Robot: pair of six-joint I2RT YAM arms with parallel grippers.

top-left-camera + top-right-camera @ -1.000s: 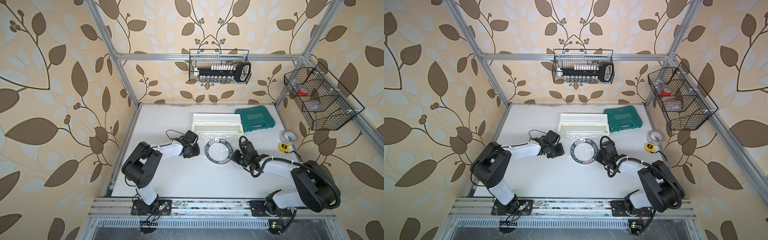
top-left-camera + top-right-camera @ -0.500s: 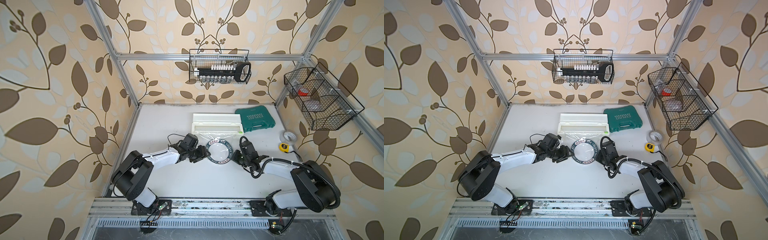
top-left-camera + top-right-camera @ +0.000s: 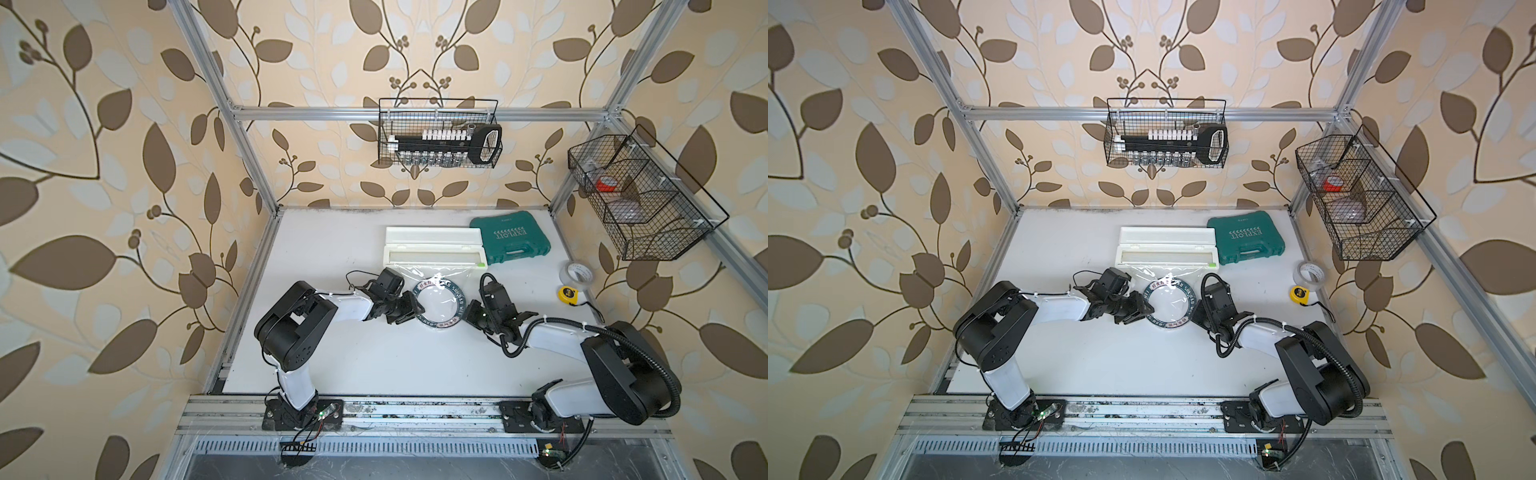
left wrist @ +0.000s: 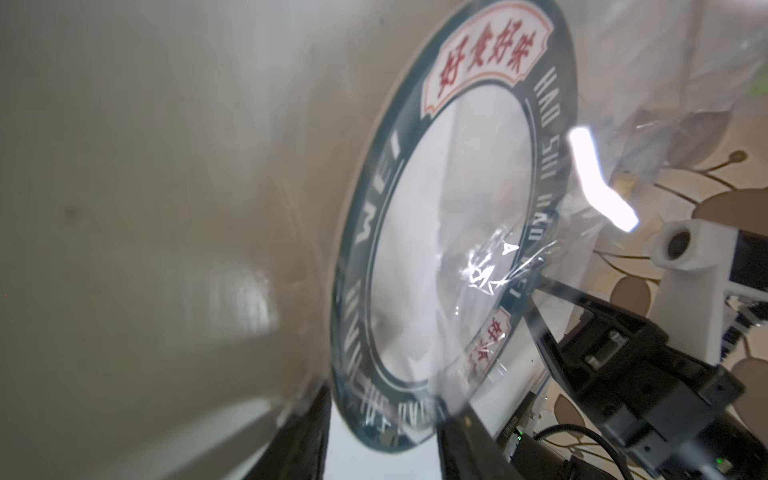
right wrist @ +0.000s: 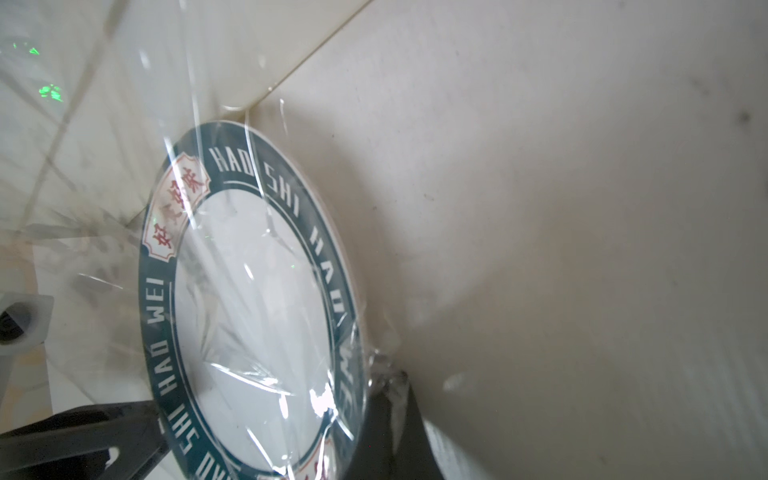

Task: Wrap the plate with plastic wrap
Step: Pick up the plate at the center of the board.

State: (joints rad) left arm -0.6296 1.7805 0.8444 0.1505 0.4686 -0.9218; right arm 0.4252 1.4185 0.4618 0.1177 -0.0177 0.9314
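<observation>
Shifted over the last second: black left gripper, earlier a little left of the round flat plate with white centre and dark lettered rim, now right against that rim's lower-left side; no change on the other arm. From the left wrist, jaws apart, the plate's near edge between two dark fingers; impossible to tell whether clamped on it or merely astride it. Black right gripper closed, tips at the plate's right rim, thin transparent crinkly plastic wrap bunched and glinting there; unclear whether pinched. Plate flat on the matte white tabletop, just right of centre in both top views, under film drawn down from the long white rectangular dispenser box just above it. Just beside the box's right end, a green plastic tool case; further right, by the table's right edge, a clear tape roll and, just below it, a yellow tape measure. Around the table, silver aluminium frame bars and beige wallpaper with large brown leaves. At upper centre, a black wire basket with a black-handled tool rack; at upper right, a divided black wire basket with a red roll in its uppermost compartment. Along the lower edge, a slotted metal rail under both arm bases.
</observation>
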